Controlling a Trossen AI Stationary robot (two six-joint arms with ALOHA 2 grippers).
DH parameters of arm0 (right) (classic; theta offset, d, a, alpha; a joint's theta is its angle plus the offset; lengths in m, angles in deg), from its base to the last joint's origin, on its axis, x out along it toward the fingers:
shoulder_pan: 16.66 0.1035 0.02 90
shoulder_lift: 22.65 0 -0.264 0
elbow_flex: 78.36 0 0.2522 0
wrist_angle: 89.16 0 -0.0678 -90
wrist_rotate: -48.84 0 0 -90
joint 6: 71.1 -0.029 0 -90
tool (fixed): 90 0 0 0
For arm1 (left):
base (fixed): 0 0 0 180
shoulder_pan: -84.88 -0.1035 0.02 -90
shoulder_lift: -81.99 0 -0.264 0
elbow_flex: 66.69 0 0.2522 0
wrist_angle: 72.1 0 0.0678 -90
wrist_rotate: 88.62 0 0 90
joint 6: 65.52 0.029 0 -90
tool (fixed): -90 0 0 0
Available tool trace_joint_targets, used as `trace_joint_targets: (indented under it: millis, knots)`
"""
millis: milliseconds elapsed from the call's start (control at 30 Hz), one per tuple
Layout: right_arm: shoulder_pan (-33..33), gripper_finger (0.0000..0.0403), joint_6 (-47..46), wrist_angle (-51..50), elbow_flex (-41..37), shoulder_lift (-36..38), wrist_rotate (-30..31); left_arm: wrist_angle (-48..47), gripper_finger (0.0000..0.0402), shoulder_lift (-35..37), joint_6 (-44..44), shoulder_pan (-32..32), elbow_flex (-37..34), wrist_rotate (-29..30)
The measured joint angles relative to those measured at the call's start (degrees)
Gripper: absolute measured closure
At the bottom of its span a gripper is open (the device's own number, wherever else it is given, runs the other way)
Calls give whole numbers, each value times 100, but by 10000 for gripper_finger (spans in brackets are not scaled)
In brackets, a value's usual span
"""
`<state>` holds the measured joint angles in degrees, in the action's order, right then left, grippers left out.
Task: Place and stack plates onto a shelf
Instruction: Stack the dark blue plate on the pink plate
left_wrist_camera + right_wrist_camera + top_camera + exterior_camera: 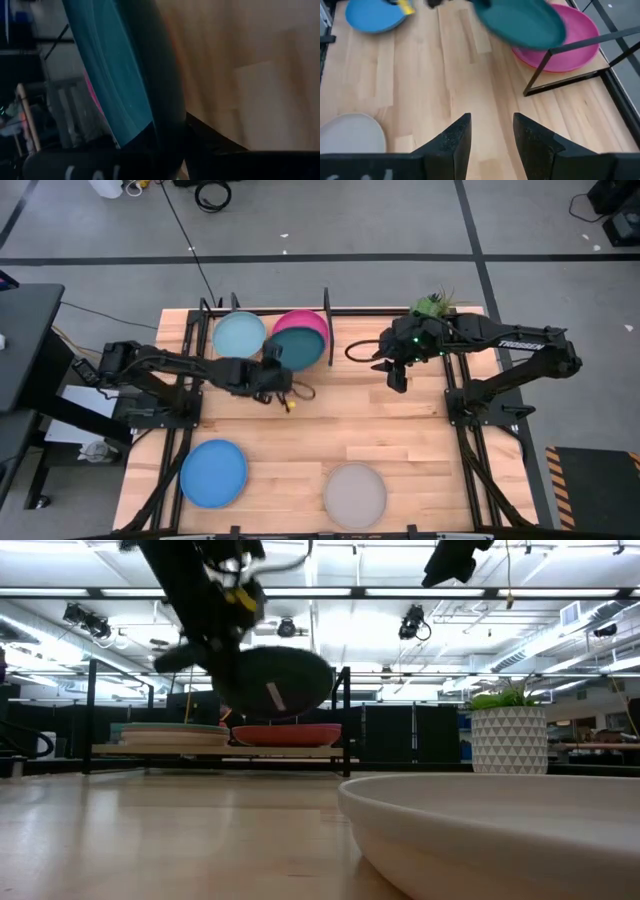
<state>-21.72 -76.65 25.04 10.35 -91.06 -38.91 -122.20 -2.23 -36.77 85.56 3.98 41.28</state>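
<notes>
Left gripper (272,372) is clamped on the round matte dark teal plate (296,348) by its rim, holding it tilted above the magenta plate (312,323) on the black-framed wooden shelf (345,330), likely for stacking. Right gripper (489,132) hovers near the shelf, fingers apart, empty. Five plates visible from above: pale blue (239,334), blue (213,472), grey (354,493).

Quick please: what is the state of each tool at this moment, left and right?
Left tool: closed on the dark teal plate, carried above the magenta plate on the shelf.
Right tool: open, holding nothing, above the table.
</notes>
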Motion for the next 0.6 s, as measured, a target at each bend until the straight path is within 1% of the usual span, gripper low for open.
trace_joint_targets:
  millis: [133, 300, 367, 467, 600]
  knots:
    - [108, 250, 56, 21, -1, -25, 147, 945, 351, -4, 594, -518, -321, 167]
    - [169, 250, 82, 81, -25, -67, 158, 2076, 351, -17, 1436, -946, -604, 108]
    - [190, 250, 82, 236, -114, -65, 135, 2299, 351, -17, 1615, -1090, -675, -26]
    - [220, 250, 78, 252, -248, -63, 113, 2301, 351, -20, 1648, -1253, -679, -303]
    - [232, 250, 66, 272, -332, -69, 111, 2337, 329, -20, 1693, -1306, -678, -409]
